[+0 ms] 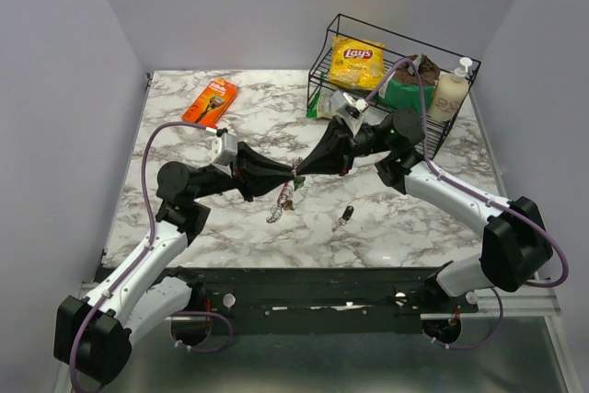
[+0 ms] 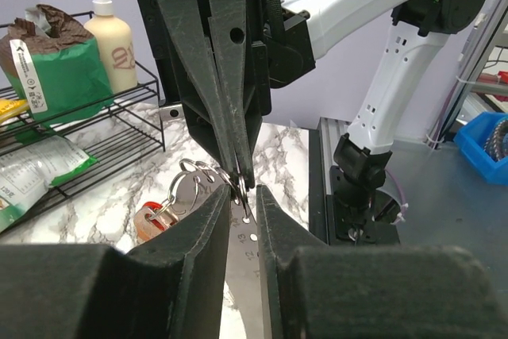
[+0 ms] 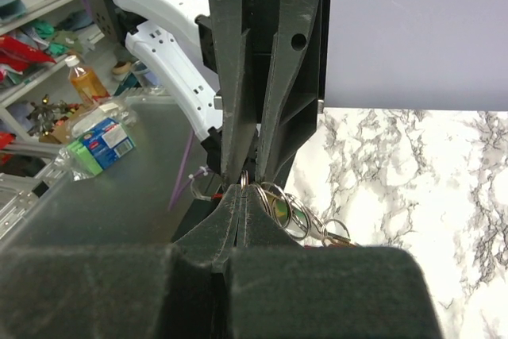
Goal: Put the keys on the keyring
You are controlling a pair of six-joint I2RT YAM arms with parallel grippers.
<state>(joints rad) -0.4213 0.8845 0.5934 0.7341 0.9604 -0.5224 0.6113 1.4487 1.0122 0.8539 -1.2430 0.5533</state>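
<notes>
Left claw and right claw tip to tip in the air above the middle of the marble surface. Right claw pinched fully closed on a wire loop of the keyring, seen as a cluster of linked metal rings just beside both tips. Left claw narrowly parted, flat grey strip with small holes lying in the gap; key blade or keyring part, cannot tell, nor whether clamped or merely flanked. Keys dangling under the meeting point; red piece hanging below the rings. Lowest end of the dangling keys: height above the surface and contact unclear. One loose key flat on the surface toward the near edge, right of the dangling keys and apart from them. Orange package near the far-left corner. Wire basket at the far-right corner, holding yellow chip bag, green bag, pump bottle.
</notes>
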